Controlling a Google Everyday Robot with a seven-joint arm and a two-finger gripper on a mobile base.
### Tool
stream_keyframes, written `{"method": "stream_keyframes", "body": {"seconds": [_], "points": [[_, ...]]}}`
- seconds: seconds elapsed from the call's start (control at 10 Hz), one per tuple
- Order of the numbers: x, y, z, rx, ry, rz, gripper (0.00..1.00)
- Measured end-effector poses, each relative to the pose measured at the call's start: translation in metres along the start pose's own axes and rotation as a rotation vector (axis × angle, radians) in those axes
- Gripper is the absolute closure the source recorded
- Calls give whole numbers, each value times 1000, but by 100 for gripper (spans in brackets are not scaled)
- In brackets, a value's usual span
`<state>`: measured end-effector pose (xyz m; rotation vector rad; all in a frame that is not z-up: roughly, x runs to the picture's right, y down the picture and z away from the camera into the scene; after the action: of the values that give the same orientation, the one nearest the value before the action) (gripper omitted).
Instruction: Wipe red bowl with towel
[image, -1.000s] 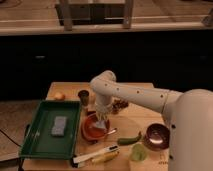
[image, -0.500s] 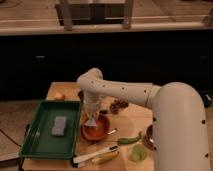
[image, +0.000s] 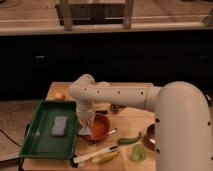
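Note:
The red bowl (image: 101, 127) sits on the wooden table (image: 125, 142), just right of the green tray. A pale towel (image: 85, 131) hangs at the bowl's left rim, under the gripper. My gripper (image: 86, 121) points down at the left edge of the bowl, with the white arm (image: 120, 95) reaching in from the right. The fingers show below the arm's wrist, closed on the top of the towel.
A green tray (image: 37, 142) with a grey sponge (image: 59, 125) lies left of the bowl. A banana (image: 106, 158) and a white-handled utensil (image: 92, 155) lie in front. A green pepper (image: 129, 139), a lime-green piece (image: 138, 152), a copper bowl (image: 150, 136) and an orange (image: 59, 96) also stand on the table.
The arm has swung left; the gripper and towel have moved from over the bowl's middle to its left rim beside the tray.

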<state>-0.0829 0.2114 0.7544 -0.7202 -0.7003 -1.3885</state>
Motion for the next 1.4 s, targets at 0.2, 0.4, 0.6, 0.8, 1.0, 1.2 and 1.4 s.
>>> {"method": "stream_keyframes", "body": {"seconds": [0.2,0.4,0.6,0.8,1.0,1.2,1.4], "points": [[-4,15,1,8,0,23,100],[-1,45,2,17,3,91,100],[13,64,2,21,8,146,100],[38,70,-2,16,7,177,100],[62,68,-7,16,7,178,100],[78,51,-11,21,4,143,100],[79,34,-13,21,-4,104,100]]}}
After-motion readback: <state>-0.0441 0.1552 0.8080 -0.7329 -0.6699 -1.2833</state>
